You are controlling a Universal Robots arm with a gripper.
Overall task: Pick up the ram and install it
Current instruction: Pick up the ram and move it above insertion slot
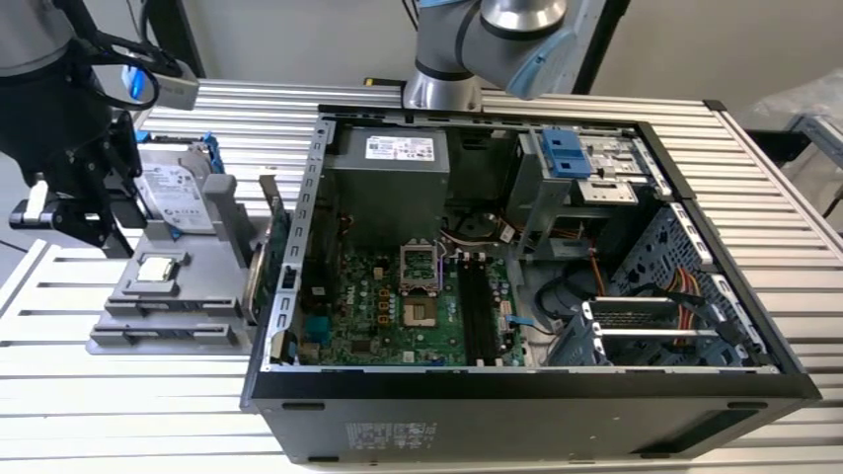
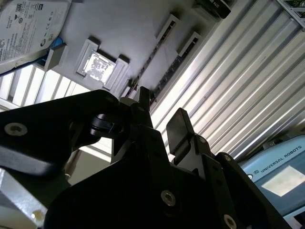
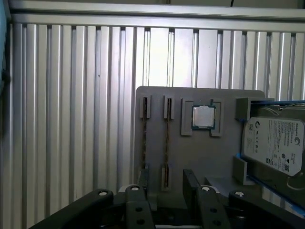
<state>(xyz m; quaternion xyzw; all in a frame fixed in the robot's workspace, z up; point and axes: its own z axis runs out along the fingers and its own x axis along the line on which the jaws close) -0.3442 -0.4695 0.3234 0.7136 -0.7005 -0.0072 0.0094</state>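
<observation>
Here, ram (image 3: 167, 143) on edge, lengthwise in holder (image 3: 205, 152)

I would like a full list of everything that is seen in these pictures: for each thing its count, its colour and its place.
Open computer case: one, black, in the middle of the ribbed metal table.
Motherboard: one, green, inside the case.
Flat plastic parts holder: one, grey, beside the case on the exterior view's left.
Long thin ram sticks: two, dark, on edge in two holder slots.
Boxy silver-labelled hard drive: one, blue-framed, on the holder.
Small square processor chip: one, silver, in a holder recess.
Robot arm: one, silver and blue, behind the case.
Gripper: one, black, open, above the holder, holding nothing.
</observation>
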